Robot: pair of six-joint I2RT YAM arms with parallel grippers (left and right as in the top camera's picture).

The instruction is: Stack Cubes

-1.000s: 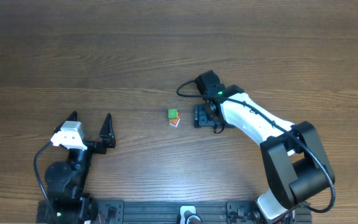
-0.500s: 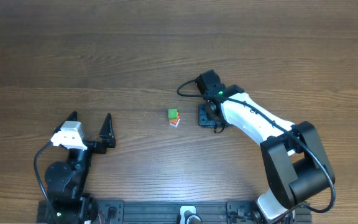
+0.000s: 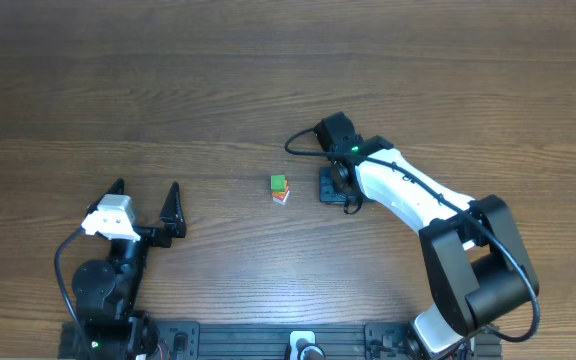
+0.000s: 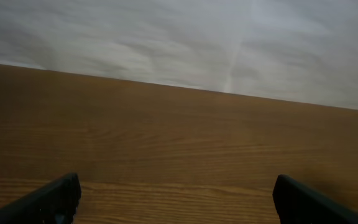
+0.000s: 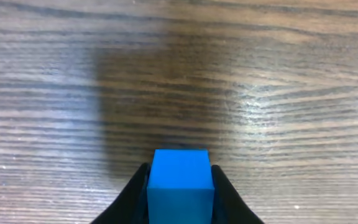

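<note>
We are looking at a blue cube (image 5: 180, 180) that is sitting clamped between the two dark fingers (image 5: 135, 190) of the right end effector (image 5: 180, 193), so that end effector is grasping the blue cube, with the wood grain of the table (image 5: 278, 74) lying beyond it. In the top view, the right end effector (image 3: 333, 186) is showing near the middle of the table (image 3: 168, 80), just to the right of a small stack and apart from it. That stack is made of a green cube (image 3: 279, 183) resting on what appears to be a red cube (image 3: 284, 198), mostly hidden beneath it. Well apart from these, near the lower left of the top view, the left end effector (image 3: 145, 190) is hanging with its fingers spread wide and nothing between them; its own wrist view is showing the left end effector (image 4: 176, 199) released over bare wood.
</note>
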